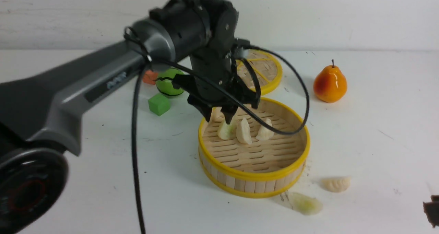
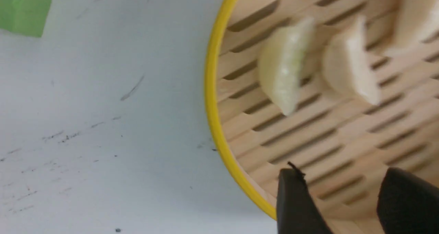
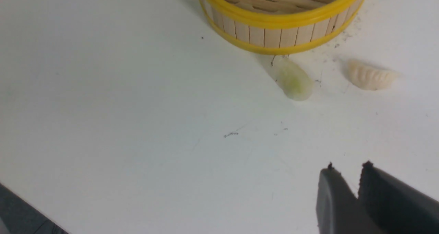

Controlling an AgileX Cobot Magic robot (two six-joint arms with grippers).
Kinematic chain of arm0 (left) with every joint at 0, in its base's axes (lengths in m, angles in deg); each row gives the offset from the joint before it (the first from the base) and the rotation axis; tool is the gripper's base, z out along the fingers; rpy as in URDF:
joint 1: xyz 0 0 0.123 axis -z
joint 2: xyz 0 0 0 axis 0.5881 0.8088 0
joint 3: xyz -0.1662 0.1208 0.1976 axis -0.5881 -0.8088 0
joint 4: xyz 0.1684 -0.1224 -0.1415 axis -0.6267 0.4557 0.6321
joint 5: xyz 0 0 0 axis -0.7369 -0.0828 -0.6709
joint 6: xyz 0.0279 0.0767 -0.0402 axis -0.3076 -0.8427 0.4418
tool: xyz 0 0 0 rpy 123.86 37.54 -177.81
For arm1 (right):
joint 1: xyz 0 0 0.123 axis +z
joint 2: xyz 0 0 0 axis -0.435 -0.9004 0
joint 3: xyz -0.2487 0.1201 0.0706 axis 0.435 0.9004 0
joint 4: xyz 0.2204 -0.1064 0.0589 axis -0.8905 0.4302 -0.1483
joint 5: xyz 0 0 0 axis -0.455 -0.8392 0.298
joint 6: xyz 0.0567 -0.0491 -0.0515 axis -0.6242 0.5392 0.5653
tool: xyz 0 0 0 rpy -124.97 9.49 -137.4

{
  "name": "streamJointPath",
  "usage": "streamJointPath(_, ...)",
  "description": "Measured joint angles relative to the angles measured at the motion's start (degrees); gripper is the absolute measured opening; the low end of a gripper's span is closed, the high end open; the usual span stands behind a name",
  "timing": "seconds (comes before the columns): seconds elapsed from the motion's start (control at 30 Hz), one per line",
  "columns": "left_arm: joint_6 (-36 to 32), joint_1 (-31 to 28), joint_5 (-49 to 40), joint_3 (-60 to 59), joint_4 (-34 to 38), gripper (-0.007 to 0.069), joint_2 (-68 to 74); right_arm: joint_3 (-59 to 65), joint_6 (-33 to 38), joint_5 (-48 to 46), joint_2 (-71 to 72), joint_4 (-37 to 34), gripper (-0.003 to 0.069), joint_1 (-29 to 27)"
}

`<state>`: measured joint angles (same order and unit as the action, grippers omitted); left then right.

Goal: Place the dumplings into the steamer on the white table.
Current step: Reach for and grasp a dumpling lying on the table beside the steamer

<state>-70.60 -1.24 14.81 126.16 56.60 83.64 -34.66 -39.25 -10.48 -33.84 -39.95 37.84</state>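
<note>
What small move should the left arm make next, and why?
Probably move the left gripper away to the left from above the steamer: its jaws stand open, and the greenish dumpling lies on the slats, apart from them.

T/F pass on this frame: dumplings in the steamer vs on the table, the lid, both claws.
1. Three dumplings sit inside the steamer. True.
2. No dumpling is on the white table. False: a greenish one and a cream one lie on it beside the steamer.
3. The left claw hangs over the steamer, open and empty. True.
4. The lid covers the steamer. False: it lies flat on the table behind the steamer.
5. The right claw grips a dumpling. False: nothing is between its fingers.
</note>
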Motion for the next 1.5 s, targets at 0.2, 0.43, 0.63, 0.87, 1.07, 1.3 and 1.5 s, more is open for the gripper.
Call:
streamJointPath(0.2, -4.33, 1.10, -0.68, -5.67, 4.90, 0.0118, -15.09, -6.44, 2.65, -2.57, -7.77, -0.07, 0.0000, 0.00)
streamJointPath(0.43, -5.68, 0.99, -0.71, -27.71, 5.97, -0.0014, -35.31, -8.84, 7.76, -4.10, -14.63, -0.47, -0.0020, 0.00)
streamJointPath(0.63, -5.81, 0.99, 7.15, -53.04, 7.97, -0.0014, -52.44, -10.31, 13.90, -4.63, -22.81, 0.40, -0.0018, 3.36)
streamJointPath(0.87, -5.50, 0.99, 12.13, -70.01, 8.33, -0.0014, -66.39, -16.48, 12.97, -3.33, -33.77, 5.64, -0.0010, 12.80)
streamJointPath(1.07, -4.55, 0.99, 12.62, -74.23, 8.40, -0.0014, -73.46, -19.41, 7.63, -0.89, -44.66, 10.95, 0.0086, 13.72)
streamJointPath(1.3, -4.48, 0.99, 12.65, -74.34, 9.14, -0.0014, -75.16, -19.48, 7.02, 7.00, -53.67, 12.01, 0.0465, 13.72)
streamJointPath(1.5, -4.48, 0.99, 12.65, -74.34, 9.34, -0.0014, -75.10, -19.60, 6.97, 13.30, -59.85, 12.30, 0.0617, 13.72)
